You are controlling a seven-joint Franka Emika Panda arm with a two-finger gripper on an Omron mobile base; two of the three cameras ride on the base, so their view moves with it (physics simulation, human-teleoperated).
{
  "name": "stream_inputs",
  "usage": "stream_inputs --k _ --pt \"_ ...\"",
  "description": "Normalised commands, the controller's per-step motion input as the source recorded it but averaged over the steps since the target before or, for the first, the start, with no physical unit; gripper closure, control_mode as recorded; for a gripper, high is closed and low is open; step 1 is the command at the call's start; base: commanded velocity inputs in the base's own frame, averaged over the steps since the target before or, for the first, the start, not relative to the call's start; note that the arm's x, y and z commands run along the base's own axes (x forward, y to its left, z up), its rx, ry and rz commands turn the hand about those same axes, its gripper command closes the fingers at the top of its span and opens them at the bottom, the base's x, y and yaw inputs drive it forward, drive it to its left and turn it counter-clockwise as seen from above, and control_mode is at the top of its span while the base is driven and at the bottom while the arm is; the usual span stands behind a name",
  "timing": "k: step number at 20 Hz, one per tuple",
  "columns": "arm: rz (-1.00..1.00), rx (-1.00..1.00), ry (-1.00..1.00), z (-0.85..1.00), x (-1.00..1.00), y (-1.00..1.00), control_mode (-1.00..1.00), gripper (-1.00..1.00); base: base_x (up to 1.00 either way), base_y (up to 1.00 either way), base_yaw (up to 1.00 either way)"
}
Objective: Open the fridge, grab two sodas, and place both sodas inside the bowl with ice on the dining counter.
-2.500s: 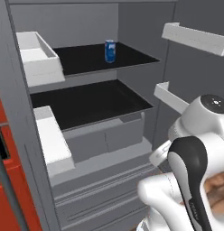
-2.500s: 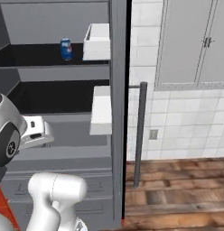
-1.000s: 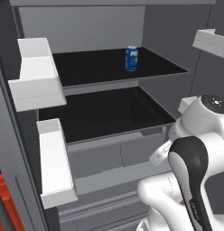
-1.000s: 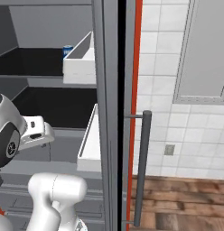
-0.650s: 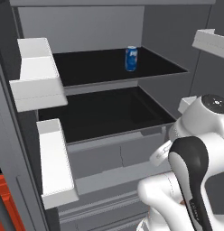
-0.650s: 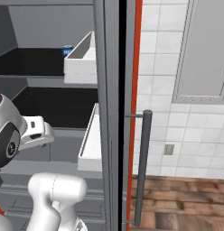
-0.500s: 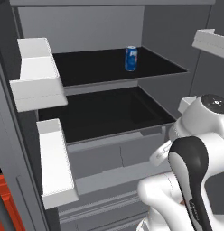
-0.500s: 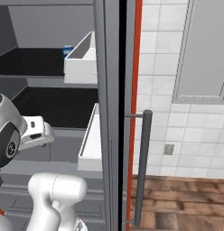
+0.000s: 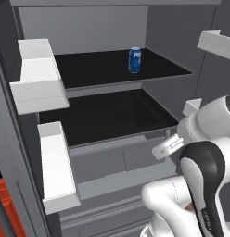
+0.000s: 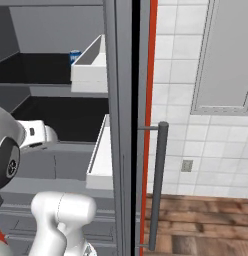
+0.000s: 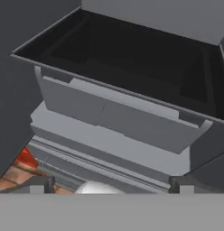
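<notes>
With the fridge [image 9: 107,32] open, the fetching step is in hand: the tool [image 11: 109,182], jaws spread wide and empty, faces the lower drawers, so it must rise and reach forward to the blue soda [image 9: 134,60] standing on the upper shelf [image 9: 107,69] above it.

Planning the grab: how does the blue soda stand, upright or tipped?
Upright: the blue soda stands on end on the fridge's upper black shelf.

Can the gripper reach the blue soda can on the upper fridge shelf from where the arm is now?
Probably yes. The fridge stands open, and the blue soda can sits alone on its black shelf with nothing before it. The open gripper points at the lower shelf, so the arm must rise first.
</notes>
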Motion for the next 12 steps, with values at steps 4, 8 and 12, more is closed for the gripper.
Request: stream_inputs --k 4,8,12 --pt "-0.03 0.06 -0.35 0.45 0.00 0.05 -1.00 -1.00 0.00 0.00 0.00" --pt "-0.13 0.00 -0.28 0.52 0.05 0.11 -1.00 -1.00 0.00 0.00 0.00" --pt "-0.19 0.00 -0.28 0.50 0.06 0.12 -1.00 -1.00 0.00 0.00 0.00"
